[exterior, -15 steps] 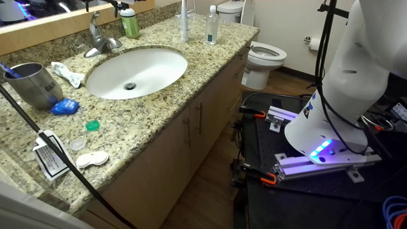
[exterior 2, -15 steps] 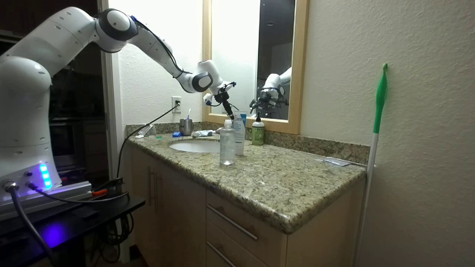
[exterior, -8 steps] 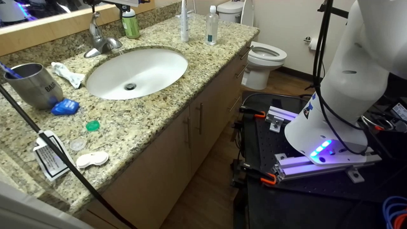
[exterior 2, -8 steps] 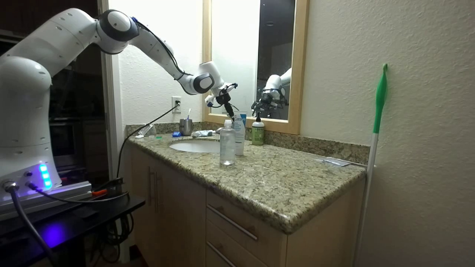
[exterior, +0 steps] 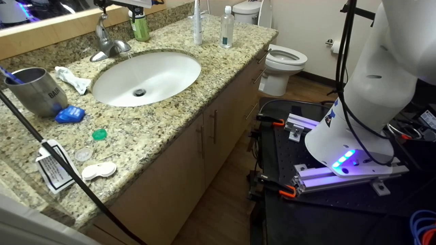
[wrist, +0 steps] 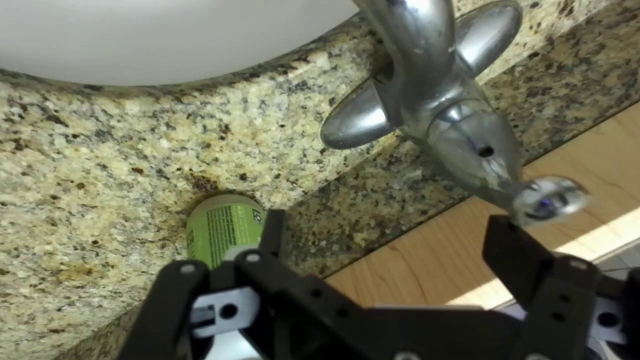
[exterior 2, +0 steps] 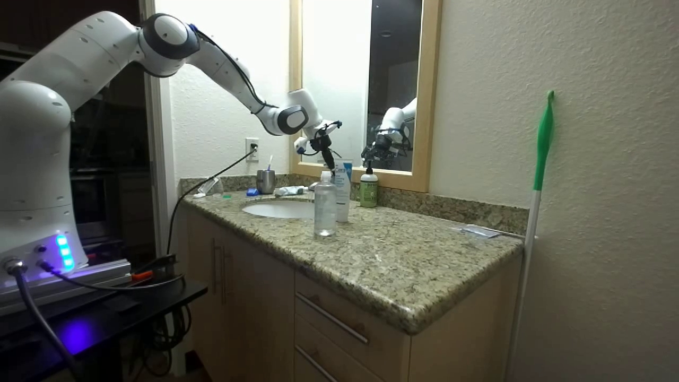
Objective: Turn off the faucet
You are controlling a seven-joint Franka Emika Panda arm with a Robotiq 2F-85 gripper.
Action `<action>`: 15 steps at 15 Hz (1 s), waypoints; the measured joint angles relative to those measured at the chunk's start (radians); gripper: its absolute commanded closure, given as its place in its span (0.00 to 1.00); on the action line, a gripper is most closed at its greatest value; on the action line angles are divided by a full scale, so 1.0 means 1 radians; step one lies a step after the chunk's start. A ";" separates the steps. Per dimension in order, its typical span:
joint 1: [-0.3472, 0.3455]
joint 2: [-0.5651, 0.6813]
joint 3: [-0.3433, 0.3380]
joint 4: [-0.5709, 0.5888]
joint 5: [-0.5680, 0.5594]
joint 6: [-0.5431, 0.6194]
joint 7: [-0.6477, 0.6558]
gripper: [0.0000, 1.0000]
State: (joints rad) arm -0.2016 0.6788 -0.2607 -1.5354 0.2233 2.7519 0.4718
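Silver metal shines on the faucet [exterior: 107, 45], mounted behind a white oval basin [exterior: 170, 75] in a speckled granite countertop [exterior: 160, 112], as a thin stream of water [exterior: 130, 55] falls from its spout [exterior: 121, 45]. A white robot arm [exterior 2: 223, 71] reaches across, its black gripper [wrist: 387, 232] poised above the faucet with fingers [wrist: 515, 250] spread wide apart. In the wrist view, one fingertip stands just beside the tip of the lever handle [wrist: 492, 167]; whether the two touch cannot be told. The opposite finger partly hides a green soap bottle [wrist: 220, 227], which stands near the faucet. Behind the countertop, a wood-framed mirror [exterior 2: 334, 69] reflects the arm. In both exterior views, a clear bottle [exterior 2: 325, 209] and a white tube [exterior 2: 344, 196] stand upright to one side of the basin. Across from them are a steel cup [exterior: 41, 92] holding a blue toothbrush [exterior: 10, 75], a small blue container [exterior: 69, 114], a green cap [exterior: 99, 134] and, near the countertop's front edge, a white contact lens case [exterior: 105, 168]. A black cord [exterior: 61, 160] stretches across that end to a wall outlet [exterior 2: 252, 149].
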 measured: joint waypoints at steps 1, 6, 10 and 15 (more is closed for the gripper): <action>-0.019 0.001 0.013 -0.003 0.005 -0.032 -0.016 0.00; -0.104 0.009 0.103 -0.004 0.077 0.048 -0.127 0.00; -0.127 0.001 0.180 0.000 0.091 0.269 -0.217 0.00; -0.137 -0.005 0.210 0.000 0.100 0.279 -0.229 0.00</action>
State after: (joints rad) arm -0.3387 0.6739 -0.0503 -1.5350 0.3230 3.0309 0.2425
